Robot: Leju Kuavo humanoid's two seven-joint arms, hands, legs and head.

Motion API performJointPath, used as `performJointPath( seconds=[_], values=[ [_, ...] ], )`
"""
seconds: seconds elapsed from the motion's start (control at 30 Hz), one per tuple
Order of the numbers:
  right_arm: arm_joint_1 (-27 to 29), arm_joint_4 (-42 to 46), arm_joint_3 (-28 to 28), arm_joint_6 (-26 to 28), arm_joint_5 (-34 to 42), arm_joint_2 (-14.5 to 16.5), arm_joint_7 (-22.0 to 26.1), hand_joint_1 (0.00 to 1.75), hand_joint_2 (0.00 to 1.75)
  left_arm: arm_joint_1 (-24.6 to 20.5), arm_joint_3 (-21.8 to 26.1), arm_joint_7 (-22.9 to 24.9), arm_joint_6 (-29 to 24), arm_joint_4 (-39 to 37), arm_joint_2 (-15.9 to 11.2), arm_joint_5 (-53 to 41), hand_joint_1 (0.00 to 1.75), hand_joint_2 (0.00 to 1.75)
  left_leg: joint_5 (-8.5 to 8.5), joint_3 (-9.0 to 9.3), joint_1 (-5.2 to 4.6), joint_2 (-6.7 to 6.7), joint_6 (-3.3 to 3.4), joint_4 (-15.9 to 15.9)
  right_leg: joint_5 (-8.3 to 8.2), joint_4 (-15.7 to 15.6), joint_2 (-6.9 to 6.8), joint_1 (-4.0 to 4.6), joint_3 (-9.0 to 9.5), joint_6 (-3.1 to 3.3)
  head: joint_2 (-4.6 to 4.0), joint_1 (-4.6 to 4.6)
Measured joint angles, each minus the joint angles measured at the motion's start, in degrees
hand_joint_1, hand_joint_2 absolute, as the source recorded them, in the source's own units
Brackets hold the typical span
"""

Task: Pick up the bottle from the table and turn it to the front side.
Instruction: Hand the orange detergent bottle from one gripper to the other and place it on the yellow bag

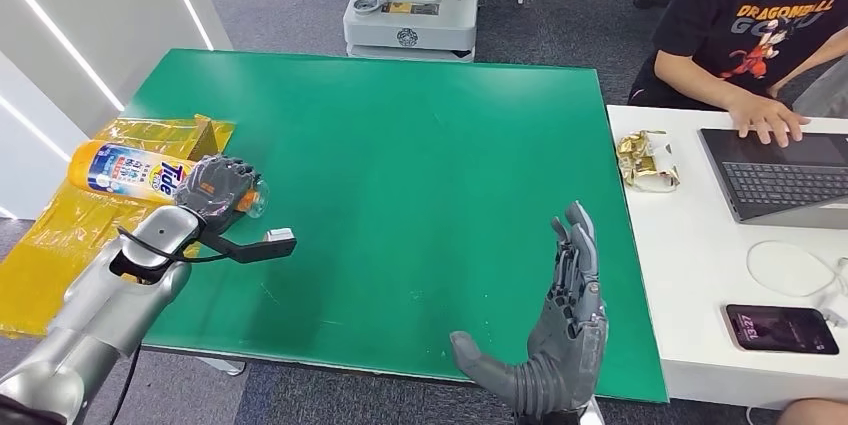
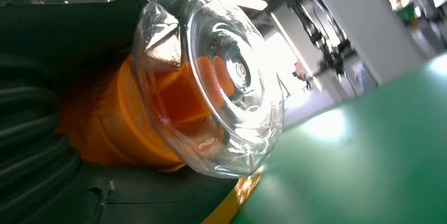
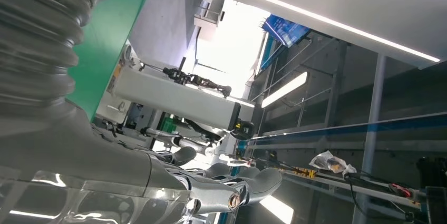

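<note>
While the left hand (image 1: 222, 188) wraps the sideways bottle (image 1: 130, 171) near its clear cap above the table's (image 1: 420, 155) left edge, already lifted and being moved, the right hand (image 1: 560, 330) waits flat, fingers spread, holding nothing

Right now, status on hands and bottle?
Left hand grips bottle in the air over the yellow box. Right hand open, holding nothing. Nothing in the way.

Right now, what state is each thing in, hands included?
Bottle: on its side in the air over the yellow box, gripped near its clear cap end.
Left hand: fingers wrapped around the bottle.
Right hand: open, fingers straight, holding nothing.
Laptop: open, a person's hand on it.
Phone: flat, screen lit.
</note>
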State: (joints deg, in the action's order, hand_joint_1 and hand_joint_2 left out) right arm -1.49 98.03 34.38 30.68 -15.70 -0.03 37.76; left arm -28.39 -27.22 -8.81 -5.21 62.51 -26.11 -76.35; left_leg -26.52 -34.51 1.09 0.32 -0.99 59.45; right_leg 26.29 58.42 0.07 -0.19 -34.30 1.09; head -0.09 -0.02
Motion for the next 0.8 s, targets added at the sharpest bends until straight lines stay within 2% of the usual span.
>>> performJointPath(
  seconds=[0.3, 0.47, 0.6, 0.73, 0.8],
  values=[
    [0.7, 0.6, 0.0, -2.6, -0.6, 0.0, -0.2, 0.0, 1.75, -1.2, -2.3, -2.8, 3.6, -6.4, -3.3, 1.2, 1.75, 1.75, 0.0, 0.0, 0.01, 0.01, 0.0, 0.0, 0.01, 0.0, 0.01, 0.0, 0.0, 0.0, 0.0, 0.02],
    [0.6, 0.7, 0.0, -3.3, -0.6, 0.0, -0.5, 0.0, 1.75, -2.2, -3.5, -6.7, 6.7, -10.2, -4.5, 3.4, 1.75, 1.75, 0.0, 0.01, 0.0, 0.02, 0.0, 0.0, 0.0, 0.0, 0.02, 0.0, -0.01, 0.01, 0.0, 0.02],
    [-0.7, 0.6, 0.6, -2.5, 1.0, -0.1, -1.0, 0.0, 1.75, -5.5, -4.7, -10.1, 8.6, -15.6, -4.4, 6.1, 1.75, 1.75, 0.02, 0.0, 0.01, -0.02, 0.0, 0.0, 0.0, 0.0, -0.03, 0.01, 0.01, 0.01, 0.0, 0.02],
    [-1.8, 0.4, 1.3, -1.6, 1.8, -0.3, -1.4, 0.0, 1.75, -8.8, -5.9, -11.6, 9.0, -20.6, -3.6, 9.0, 1.71, 1.75, 0.03, 0.02, 0.01, 0.01, 0.0, 0.0, -0.03, 0.0, 0.0, 0.01, 0.02, 0.02, 0.0, 0.02],
    [-2.1, 0.4, 1.7, -1.1, 1.9, -0.3, -1.5, 0.0, 1.75, -9.7, -6.2, -12.0, 8.5, -22.4, -3.1, 10.6, 0.85, 1.75, 0.03, 0.02, 0.0, 0.03, 0.0, 0.0, -0.03, 0.0, 0.02, 0.01, 0.0, 0.03, 0.0, 0.02]
  ],
)
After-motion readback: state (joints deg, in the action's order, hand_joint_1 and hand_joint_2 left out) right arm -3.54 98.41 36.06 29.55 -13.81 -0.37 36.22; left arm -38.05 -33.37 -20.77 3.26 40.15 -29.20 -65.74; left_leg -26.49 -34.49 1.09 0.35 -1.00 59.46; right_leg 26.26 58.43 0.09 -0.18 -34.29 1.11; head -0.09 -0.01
